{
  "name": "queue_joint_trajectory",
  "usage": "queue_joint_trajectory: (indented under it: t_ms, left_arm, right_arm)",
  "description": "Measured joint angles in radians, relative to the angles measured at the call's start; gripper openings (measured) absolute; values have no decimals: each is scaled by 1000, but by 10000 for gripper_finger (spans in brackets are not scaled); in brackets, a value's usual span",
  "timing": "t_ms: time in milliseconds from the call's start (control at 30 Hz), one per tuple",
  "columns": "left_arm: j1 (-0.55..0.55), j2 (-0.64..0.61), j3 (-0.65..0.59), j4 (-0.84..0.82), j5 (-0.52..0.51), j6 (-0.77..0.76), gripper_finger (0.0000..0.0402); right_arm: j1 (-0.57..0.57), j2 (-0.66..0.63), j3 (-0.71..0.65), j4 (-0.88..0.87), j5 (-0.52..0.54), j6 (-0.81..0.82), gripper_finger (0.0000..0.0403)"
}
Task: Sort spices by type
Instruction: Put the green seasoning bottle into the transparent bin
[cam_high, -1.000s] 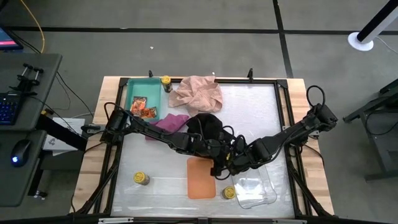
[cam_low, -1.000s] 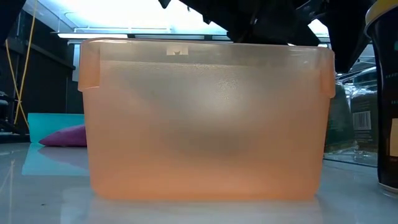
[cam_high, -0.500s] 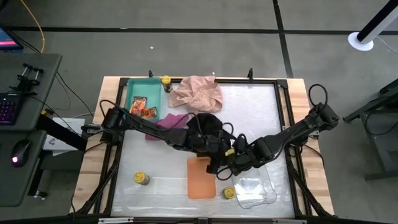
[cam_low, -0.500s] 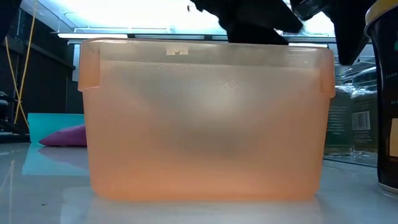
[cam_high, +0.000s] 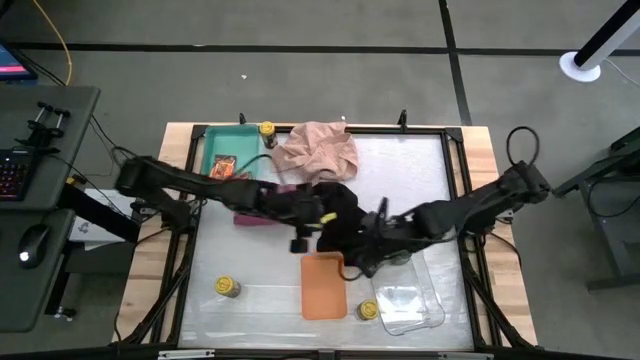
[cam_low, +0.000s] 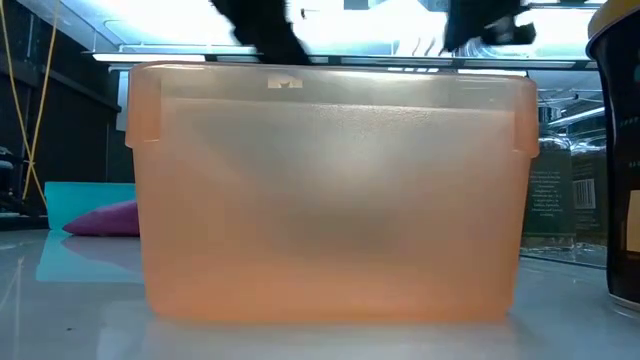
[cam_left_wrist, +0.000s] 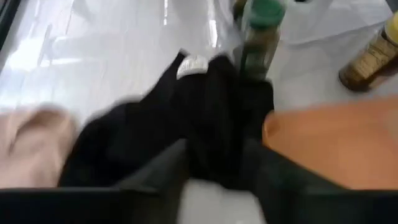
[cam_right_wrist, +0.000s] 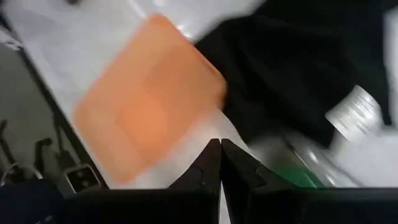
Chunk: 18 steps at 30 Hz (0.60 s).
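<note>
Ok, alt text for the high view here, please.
Seen from above, both arms meet at a black cloth mid-table, beside an orange tray. A teal tray holds orange-red packets; yellow-lidded jars stand near the table's edges.

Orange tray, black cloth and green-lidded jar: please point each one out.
Orange tray (cam_high: 322, 286), high view, middle of its floor.
Black cloth (cam_left_wrist: 186, 121), left wrist view, central fold.
Green-lidded jar (cam_left_wrist: 264, 11), left wrist view, its lid.

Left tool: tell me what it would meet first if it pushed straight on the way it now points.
Going by the left wrist view, the left tool would most likely meet the black cloth first. A green-lidded spice jar stands beyond the cloth; how far is unclear.
</note>
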Motion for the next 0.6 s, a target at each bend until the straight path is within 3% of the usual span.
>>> queue_joint_trajectory:
  t_ms: [67, 133, 333, 600]
  left_arm:
    - [-15, -106, -124, 55, -9, -75, 51]
    - [-37, -211, -249, 118, -13, -179, 17]
    - [-132, -446, -517, 241, -172, -436, 3]
    - [-199, -510, -586, 237, -285, -559, 1]
  right_arm:
    - [-35, 38, 0, 82, -22, -74, 0]
    - [-74, 74, 0, 112, -55, -122, 0]
    - [-144, 185, 0, 56, -173, -261, 0]
    - [-168, 227, 0, 21, -220, -356, 0]
